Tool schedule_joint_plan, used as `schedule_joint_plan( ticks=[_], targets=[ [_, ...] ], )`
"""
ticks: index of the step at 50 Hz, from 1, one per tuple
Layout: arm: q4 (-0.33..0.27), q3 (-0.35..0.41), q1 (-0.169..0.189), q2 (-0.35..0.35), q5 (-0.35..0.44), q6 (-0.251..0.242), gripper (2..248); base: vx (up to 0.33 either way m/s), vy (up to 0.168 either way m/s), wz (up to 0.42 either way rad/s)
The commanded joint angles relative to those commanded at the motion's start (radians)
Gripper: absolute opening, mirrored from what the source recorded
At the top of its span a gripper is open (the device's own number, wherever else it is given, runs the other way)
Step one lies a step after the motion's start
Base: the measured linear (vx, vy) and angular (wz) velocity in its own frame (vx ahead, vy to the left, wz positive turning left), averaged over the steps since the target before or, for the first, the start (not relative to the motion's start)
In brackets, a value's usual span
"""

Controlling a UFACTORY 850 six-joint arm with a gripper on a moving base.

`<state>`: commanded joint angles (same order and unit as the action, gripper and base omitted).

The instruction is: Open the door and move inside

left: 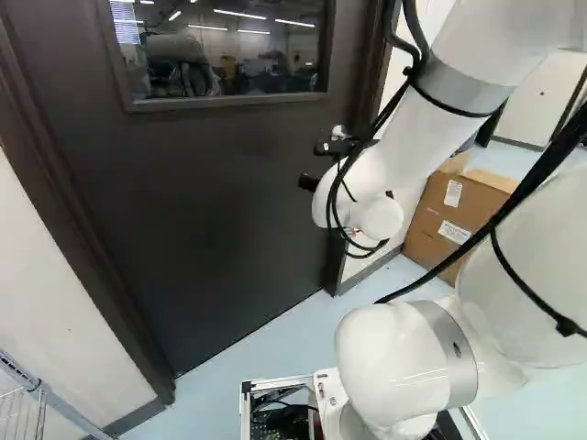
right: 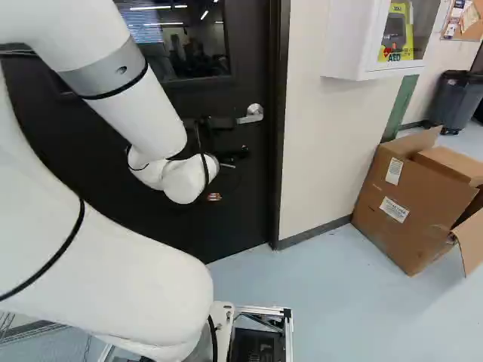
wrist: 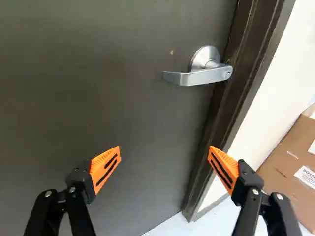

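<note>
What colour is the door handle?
Silver-grey metal; the door handle shows best in the wrist view.

Lever handle (wrist: 199,77): brushed metal. Door (wrist: 98,98): smooth, matt. Box (right: 415,200): cardboard.

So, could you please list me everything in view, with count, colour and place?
door: one, dark grey, ahead of the arm
window: one, glass, in the door's upper part
lever handle: one, silver, on the door, ahead of the claw
door frame: one, dark, around the door
wall: white, both sides of the door
wall cabinet: one, white, above the box
cardboard box: one, brown, on the floor beside the wall
bin: one, grey, behind the box
wire rack: one, metallic, left base view's lower left
floor: pale blue
arm: one, white, before the door
claw: one, black, orange pads, open
</note>
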<state>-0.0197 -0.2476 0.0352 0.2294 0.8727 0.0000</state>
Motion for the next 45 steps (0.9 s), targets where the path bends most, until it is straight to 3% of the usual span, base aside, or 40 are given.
schedule_joint_plan(
  ticks=[22, 45],
  targets=[
    [-0.066, -0.052, 0.034, 0.002, 0.0, 0.0, 247, 0.0, 0.0, 0.0],
    [-0.187, -0.113, 0.068, -0.006, 0.0, 0.0, 247, 0.0, 0.0, 0.0]
  ],
)
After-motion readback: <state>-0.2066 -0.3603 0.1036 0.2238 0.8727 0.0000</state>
